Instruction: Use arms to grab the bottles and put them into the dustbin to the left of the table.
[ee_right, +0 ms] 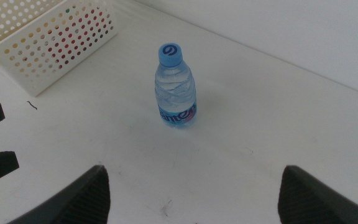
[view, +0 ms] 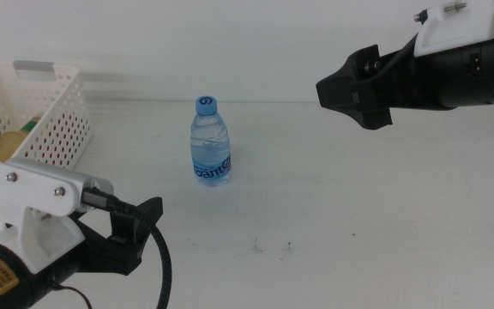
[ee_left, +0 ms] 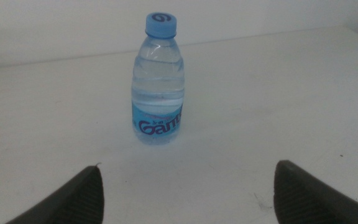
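1. Water bottle [view: 210, 142]: upright on the table [view: 358, 215], to the right of the dustbin [view: 37, 116] and apart from it. Not yet binned.
2. Dustbin: a yellowish item and red colour show through its wall; judged two bottles already deposited.
3. Left gripper [view: 140, 225]: jaws spread, empty, nearer the camera than the water bottle.
4. Right gripper [view: 350, 90]: jaws spread, empty, raised well to the bottle's right.

The dustbin [view: 33, 112] is running off the middle view's left edge, its perforated wall masking most of the yellow item [view: 3, 148] inside. The left gripper [view: 144, 219] is being cut by the bottom edge. The water bottle [ee_right: 176, 87] label is reading only partly, lettering too small
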Tool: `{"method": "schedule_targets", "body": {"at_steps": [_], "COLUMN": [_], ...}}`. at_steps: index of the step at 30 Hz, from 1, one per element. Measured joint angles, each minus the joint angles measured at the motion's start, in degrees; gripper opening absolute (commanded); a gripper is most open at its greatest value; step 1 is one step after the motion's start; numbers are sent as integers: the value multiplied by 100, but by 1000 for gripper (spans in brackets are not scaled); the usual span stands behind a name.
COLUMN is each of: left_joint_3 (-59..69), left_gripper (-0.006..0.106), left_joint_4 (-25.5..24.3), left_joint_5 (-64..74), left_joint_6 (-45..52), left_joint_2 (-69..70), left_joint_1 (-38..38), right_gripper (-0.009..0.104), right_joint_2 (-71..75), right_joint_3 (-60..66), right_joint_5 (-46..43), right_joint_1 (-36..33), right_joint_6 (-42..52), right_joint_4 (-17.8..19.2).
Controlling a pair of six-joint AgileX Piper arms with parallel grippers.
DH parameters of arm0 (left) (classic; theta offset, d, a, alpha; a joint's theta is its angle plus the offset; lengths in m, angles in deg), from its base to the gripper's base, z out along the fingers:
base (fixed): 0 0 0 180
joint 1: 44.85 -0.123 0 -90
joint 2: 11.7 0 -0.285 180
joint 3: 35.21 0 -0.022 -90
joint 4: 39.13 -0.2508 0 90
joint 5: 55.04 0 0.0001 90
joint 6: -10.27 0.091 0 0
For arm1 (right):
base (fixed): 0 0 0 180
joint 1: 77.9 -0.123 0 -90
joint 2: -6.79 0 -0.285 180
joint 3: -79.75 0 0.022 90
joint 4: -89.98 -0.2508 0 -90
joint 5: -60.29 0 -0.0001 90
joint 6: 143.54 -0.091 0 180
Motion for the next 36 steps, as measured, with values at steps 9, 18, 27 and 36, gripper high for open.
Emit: {"method": "schedule_targets", "body": {"at_steps": [9,18,27,36], "left_joint_3": [464,608,336,-473], "left_gripper": [94,94,94,94], "left_joint_4": [-398,-535,-547,-742], "left_joint_5": [-1339,-2846,-3891,-4119], "left_joint_6": [0,0,0,-90], "left_joint_2": [-461,-1490,-2722,-3925], "left_joint_1": [0,0,0,-60], "right_gripper": [87,87,87,87], "right_joint_2": [0,0,0,0], "right_joint_3": [0,0,0,0], "right_joint_5": [0,0,0,0], "right_joint_1": [0,0,0,0], "right_joint_6": [0,0,0,0], "right_joint_4": [-23,-23,-23,-23]}}
